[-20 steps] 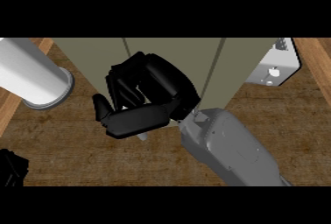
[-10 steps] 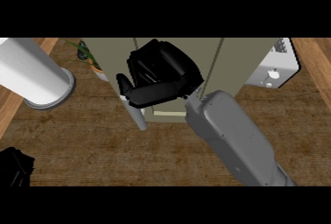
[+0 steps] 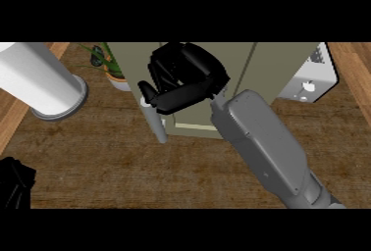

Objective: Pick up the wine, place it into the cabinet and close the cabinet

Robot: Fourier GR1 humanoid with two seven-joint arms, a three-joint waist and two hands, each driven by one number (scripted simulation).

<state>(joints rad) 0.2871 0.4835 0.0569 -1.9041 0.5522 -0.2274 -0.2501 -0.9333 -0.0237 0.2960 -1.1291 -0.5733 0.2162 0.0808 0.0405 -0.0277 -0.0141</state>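
Your right robot hand (image 3: pixel 182 81) sits over the front of the cabinet (image 3: pixel 284 63), near the view's upper middle. Its grey forearm (image 3: pixel 270 142) slants in from the lower right and covers much of the worktop (image 3: pixel 145 171) on that side. You cannot tell whether this robot hand is clenched empty or grasping something. The wine shows nowhere in this view, so you cannot tell where it is or which way its long axis runs. A grey handle (image 3: pixel 155 125) runs up and down just below the hand's left side, its top end at the thumb. To the left you are hemmed by a white cylinder (image 3: pixel 36 78) standing on the worktop and by a potted plant (image 3: pixel 109 61) against the cabinet's left edge. To the right, a white appliance (image 3: pixel 313 81) sits at the cabinet's corner. Open worktop lies below the cabinet, left of the forearm. Your left robot hand (image 3: pixel 14 184) rests at the lower left edge; you cannot tell its state.
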